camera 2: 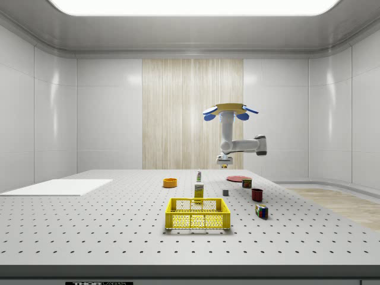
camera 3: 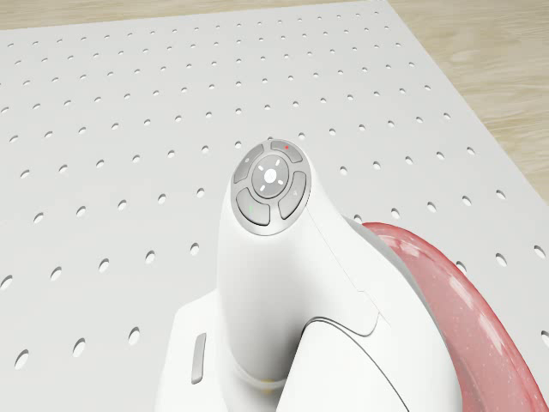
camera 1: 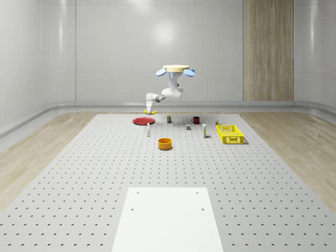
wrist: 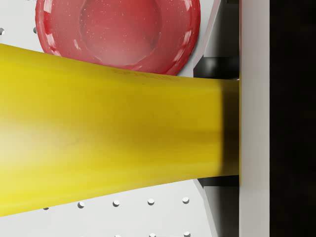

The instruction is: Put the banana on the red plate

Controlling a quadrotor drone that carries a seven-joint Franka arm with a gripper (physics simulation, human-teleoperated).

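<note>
Filling the wrist view nearest the lens, the curved yellow banana [wrist: 113, 143] is being grasped by the fingers, hanging above the glossy round red plate [wrist: 118, 29]; the hovering quadrotor drone [camera 1: 176, 69] is alongside. Lowering and release are remaining.

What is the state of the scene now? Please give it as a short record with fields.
drone: hovers above the far part of the table, beside the red plate
hand: holds the banana, raised over the near edge of the plate
banana: gripped, off the table, not yet on the plate
red plate: flat on the table, nothing on it
</note>
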